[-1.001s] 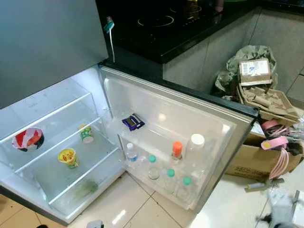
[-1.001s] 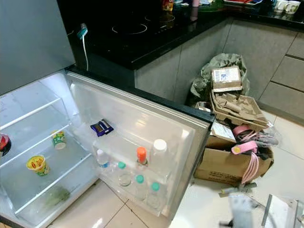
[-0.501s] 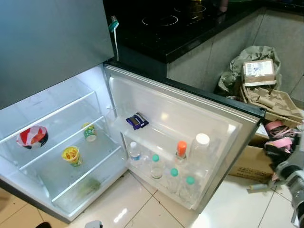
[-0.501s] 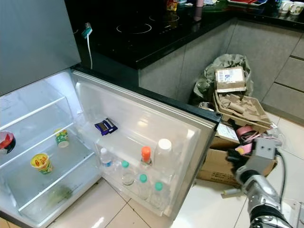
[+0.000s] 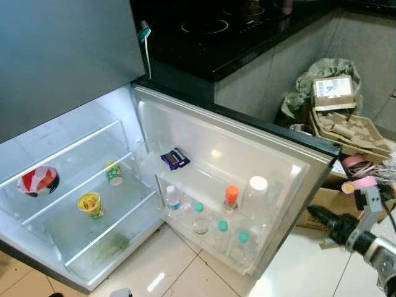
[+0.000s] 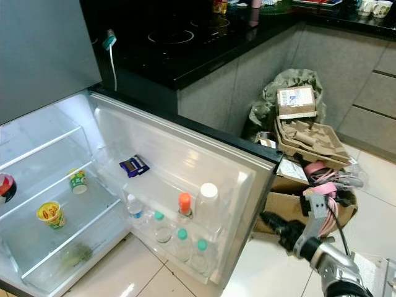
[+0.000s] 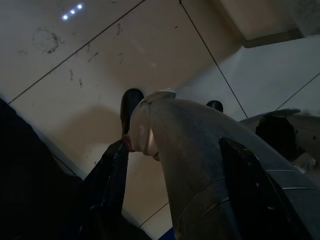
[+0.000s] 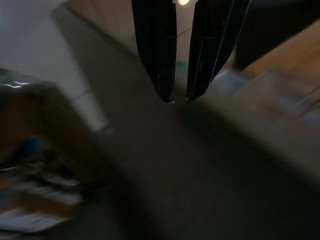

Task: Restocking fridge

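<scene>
The fridge stands open, its door point(image 5: 247, 151) swung out to the right. The door shelf holds an orange-capped bottle point(image 5: 231, 197), a white-capped bottle point(image 5: 255, 190), several green-capped bottles point(image 5: 221, 233) and a dark blue packet point(image 5: 174, 159). On the inner shelves sit a red and white bowl point(image 5: 37, 180), a yellow cup point(image 5: 90, 205) and a green cup point(image 5: 113, 174). My right gripper point(image 5: 314, 214) hovers low beside the door's outer edge, pointing at it. Its fingers point(image 8: 159, 55) lie close together with nothing between them. My left arm hangs idle over the floor.
A cardboard box point(image 5: 331, 213) full of clutter, egg cartons point(image 5: 346, 127) and a green bag stand on the floor behind my right arm. A black cooktop counter point(image 5: 210, 31) runs behind the fridge door. Pale floor tiles point(image 5: 185, 272) lie in front.
My right arm has come up from the lower right and swung left, its fingers now near the door's outer edge. The camera shifted slightly; the fridge contents stayed put.
</scene>
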